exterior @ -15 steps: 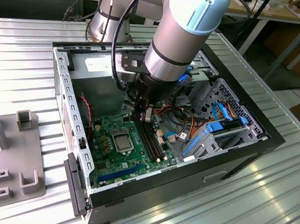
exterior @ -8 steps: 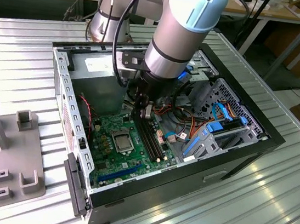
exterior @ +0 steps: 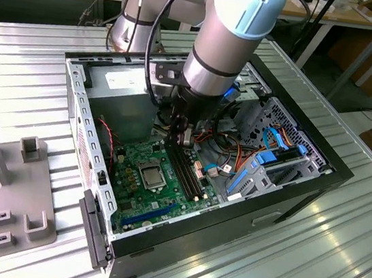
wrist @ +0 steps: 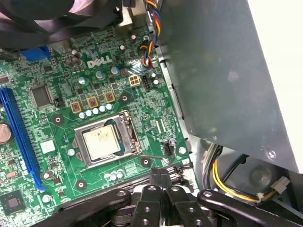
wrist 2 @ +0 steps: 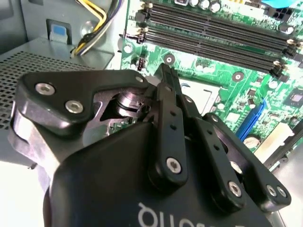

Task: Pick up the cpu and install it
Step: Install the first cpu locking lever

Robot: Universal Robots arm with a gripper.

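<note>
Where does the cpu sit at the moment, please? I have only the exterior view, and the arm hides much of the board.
Observer: In the first wrist view the cpu lies flat inside the socket frame, with its pale metal top uncovered.
Operator: Thank you. Does the gripper hold anything?
Observer: No. In both wrist views the gripper is shut, its fingers pressed together with nothing between them.
Operator: Is it touching the cpu?
Observer: No. In the first wrist view its tips are off to one side of the socket frame, apart from the cpu.
</note>
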